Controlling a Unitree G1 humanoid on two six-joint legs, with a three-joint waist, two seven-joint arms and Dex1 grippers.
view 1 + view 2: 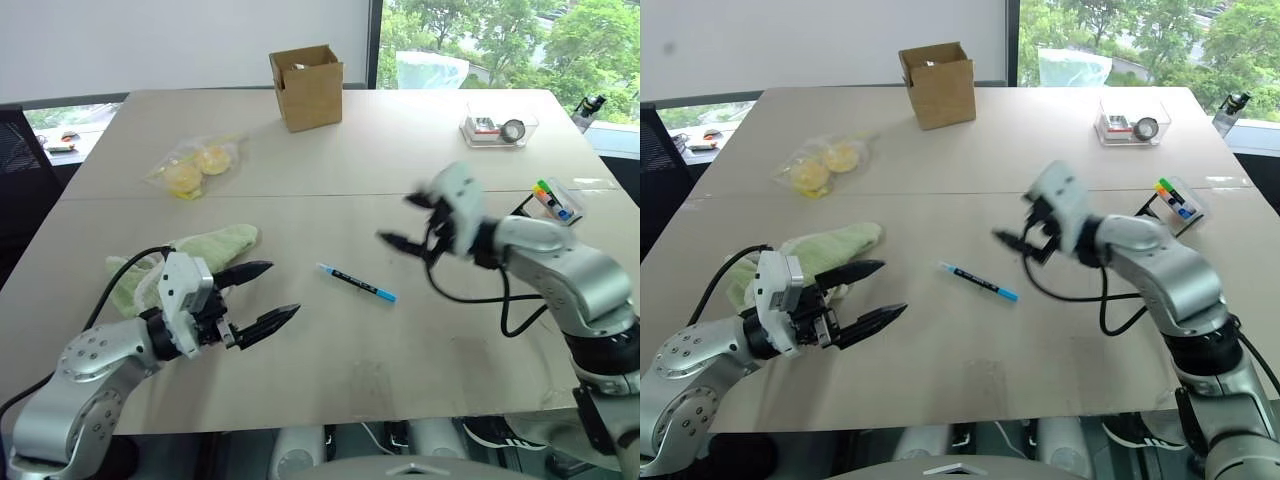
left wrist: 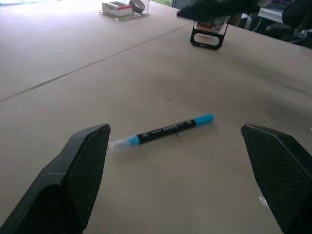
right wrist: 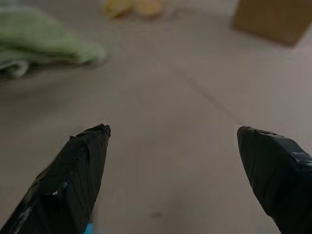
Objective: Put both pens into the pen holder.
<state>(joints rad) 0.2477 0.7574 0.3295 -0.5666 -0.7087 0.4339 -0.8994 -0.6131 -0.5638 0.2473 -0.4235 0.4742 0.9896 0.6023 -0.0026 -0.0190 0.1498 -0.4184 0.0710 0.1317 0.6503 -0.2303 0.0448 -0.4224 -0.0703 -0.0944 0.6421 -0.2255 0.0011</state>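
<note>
Spread wide and empty, my right pincer (image 1: 408, 222) hangs above the table (image 1: 940, 380) between the blue pen (image 1: 356, 282) lying flat just to its left and the pen holder (image 1: 555, 200) well off to its right near the table edge; my left pincer (image 1: 262, 295), also spread and empty, points at the same pen from the other side. To pick it up cleanly I judge I should drop the right fingers astride its dark middle, crosswise, and close only when low enough, keeping the left arm clear.
</note>
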